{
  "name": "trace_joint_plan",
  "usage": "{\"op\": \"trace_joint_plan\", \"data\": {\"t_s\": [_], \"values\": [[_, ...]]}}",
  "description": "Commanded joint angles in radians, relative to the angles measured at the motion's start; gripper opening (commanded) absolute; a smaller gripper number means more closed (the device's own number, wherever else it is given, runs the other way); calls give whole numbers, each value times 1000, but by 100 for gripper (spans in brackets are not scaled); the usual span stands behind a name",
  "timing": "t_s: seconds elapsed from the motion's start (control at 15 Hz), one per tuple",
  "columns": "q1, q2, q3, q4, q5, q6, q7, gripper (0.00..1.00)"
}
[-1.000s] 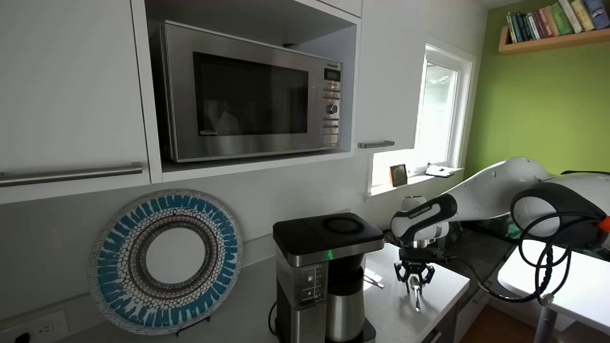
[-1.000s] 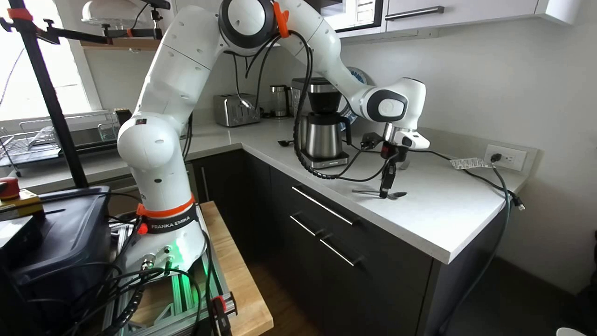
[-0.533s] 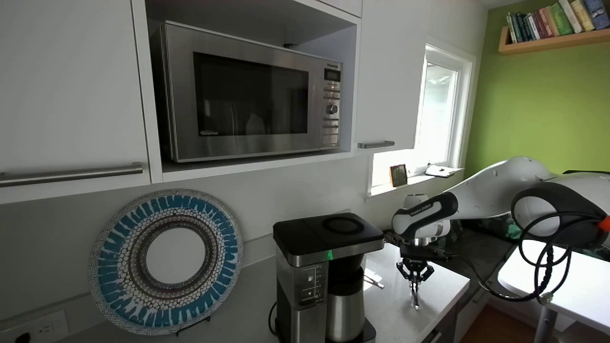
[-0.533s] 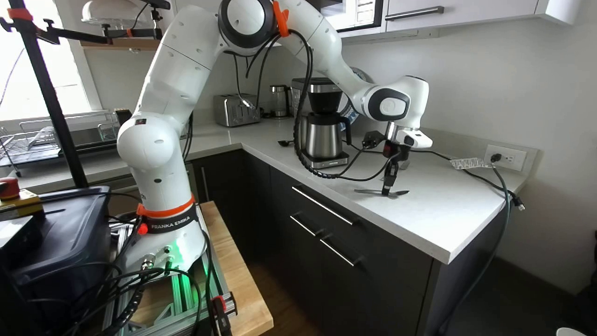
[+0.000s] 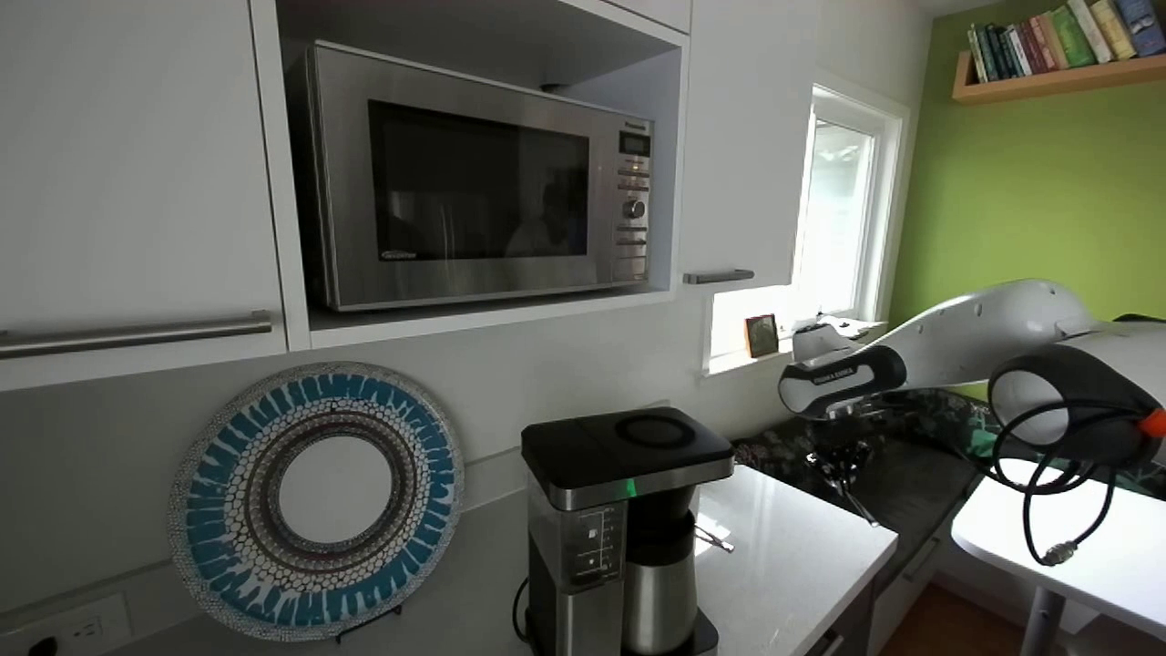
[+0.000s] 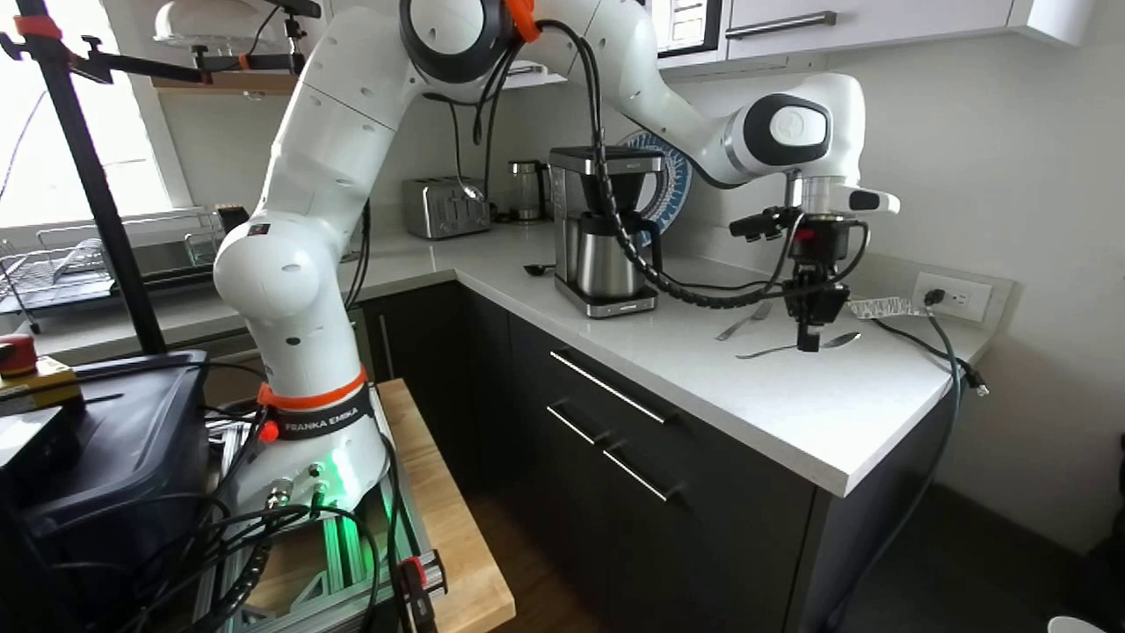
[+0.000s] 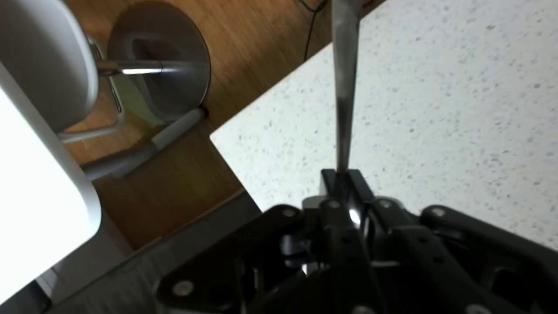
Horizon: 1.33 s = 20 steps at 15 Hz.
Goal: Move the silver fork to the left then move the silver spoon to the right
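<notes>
Silver spoon (image 7: 345, 83) is held in the gripper (image 7: 342, 174); its slim stem runs from between the fingertips at centre to the top edge of the wrist view. The jaws stand narrow, pinched on the stem. In an exterior view the rounded end (image 6: 842, 339) shows right of the fingers, centre right of the frame.

Change noted: the view of half a second ago has the spoon low, near the front edge of the counter (image 7: 436, 131); in both exterior views the gripper now stands higher and farther right in the frame, and the spoon appears lifted clear. Assessment: the grasp is made and the rightward carry is probably under way; lowering and release are outstanding. The counter's corner lies left of centre in the wrist view, so an overlong carry could take the spoon past the edge.

Slightly farther back in an exterior view, a second utensil, taken to be the silver fork (image 6: 741, 324), rests on the counter, above and left of the spoon in the frame. Its leftward step is judged complete, not confirmed. Farther still stand the coffee maker (image 6: 591, 264), upper centre, and the toaster (image 6: 446, 211), upper left
</notes>
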Motion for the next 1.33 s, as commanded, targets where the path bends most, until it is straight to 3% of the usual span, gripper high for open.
{"op": "trace_joint_plan", "data": {"t_s": [0.0,0.07,0.47,0.53,1.27], "values": [[-42,126,53,171,-15,48,-159,2],[-27,43,35,80,-10,16,-90,8],[-34,121,50,162,-9,41,-140,8],[-41,147,52,204,-13,27,-164,2],[-160,466,157,642,31,30,-584,2]]}}
